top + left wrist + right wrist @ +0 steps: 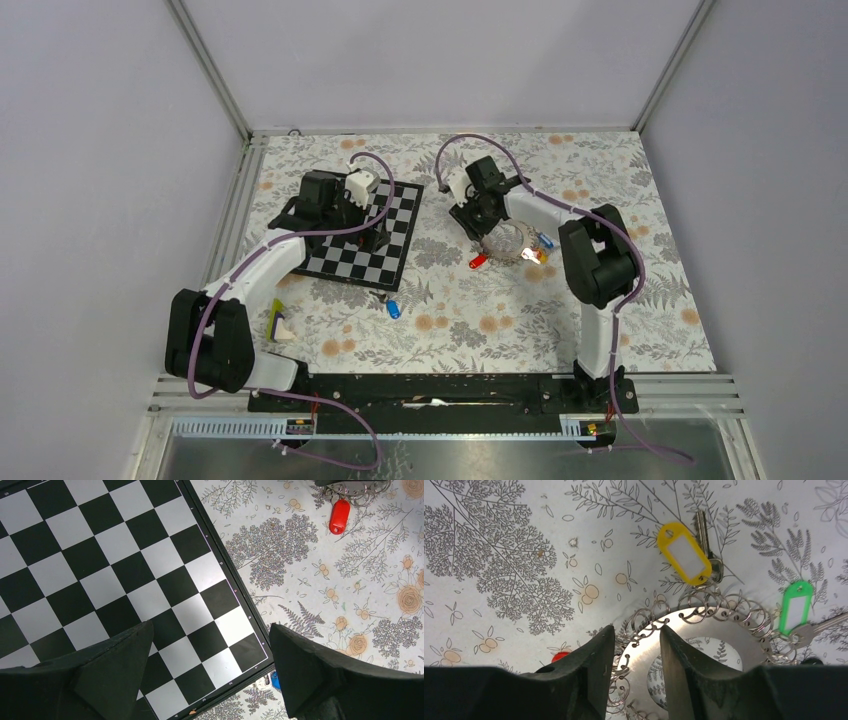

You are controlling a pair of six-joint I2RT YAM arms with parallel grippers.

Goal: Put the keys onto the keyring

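The keyring (512,243) is a flat grey metal disc rimmed with small wire loops, lying right of centre. In the right wrist view its band (684,645) runs between my right gripper (638,627) jaws, which are still partly open, one at the outer rim and one at the hole. A yellow key (684,553), a green key (794,607) and a red key (559,656) sit at the rim. My left gripper (211,627) is open and empty above the chessboard corner. A loose blue key (393,308) lies below the board and peeks beside the right finger (274,680).
The black-and-white chessboard (330,258) lies at the centre left on the floral tablecloth. The red key (339,516) and part of the keyring (357,492) show at the top of the left wrist view. A yellow and white object (279,322) lies near the left arm.
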